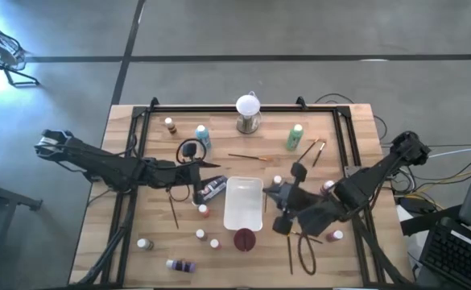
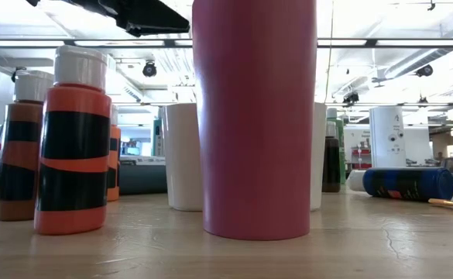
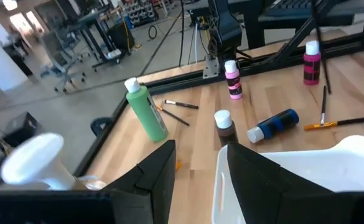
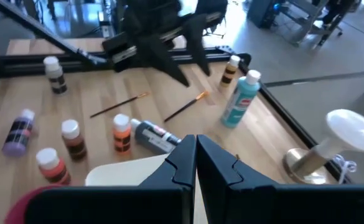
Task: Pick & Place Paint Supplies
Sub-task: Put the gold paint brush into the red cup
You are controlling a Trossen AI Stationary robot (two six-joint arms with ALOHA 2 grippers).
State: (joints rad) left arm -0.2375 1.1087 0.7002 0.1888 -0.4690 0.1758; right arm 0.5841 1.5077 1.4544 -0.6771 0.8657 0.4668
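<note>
While both arms hover at white tray (image 1: 243, 211), I hold a paintbrush in right gripper: left gripper (image 1: 212, 166) off tray's left corner, fingers apart; right gripper (image 1: 269, 192) by right edge, fingers together. Bottles, brushes scattered round tray. Step: carry brush to tray. Nearest is dark blue bottle (image 1: 211, 190) beside tray; next I bring brush over tray, put it in.

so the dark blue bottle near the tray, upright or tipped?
Tipped. The dark blue bottle lies on its side on the table, white cap pointing sideways, while the green bottle nearby stands upright.

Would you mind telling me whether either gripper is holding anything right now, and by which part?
A paintbrush is held, by the right gripper. The left gripper is open and empty off to the left of the white tray; the right gripper has its fingers shut on the paintbrush.
</note>
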